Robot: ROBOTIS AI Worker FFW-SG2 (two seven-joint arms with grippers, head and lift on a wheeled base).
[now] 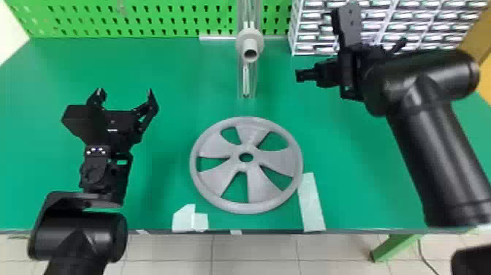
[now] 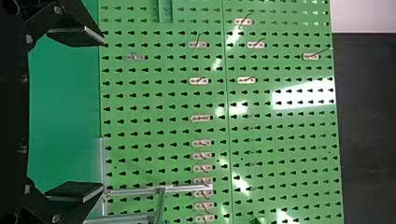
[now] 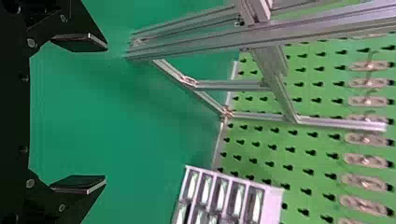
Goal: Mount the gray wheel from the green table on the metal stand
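Observation:
The gray wheel (image 1: 215, 144) lies flat on the green table (image 1: 175, 80), near its front edge. Behind it rises the metal stand (image 1: 246, 82), with a pale round hub facing forward; its rails (image 3: 201, 44) also appear in the right wrist view, and a part of the stand (image 2: 135, 191) in the left one. My left gripper (image 1: 124, 93) is over the table left of the wheel, open and holding nothing; its spread fingers show in its wrist view too (image 2: 77, 114). My right gripper (image 1: 301, 75) is right of the stand, open and unloaded, its fingers apart in its wrist view (image 3: 79, 114).
A drawer cabinet (image 1: 413, 27) stands at the back right, close behind the right gripper. The green pegboard (image 1: 146, 18) runs along the back of the table. Pale tape pieces (image 1: 311, 203) are stuck near the front edge, beside and below the wheel.

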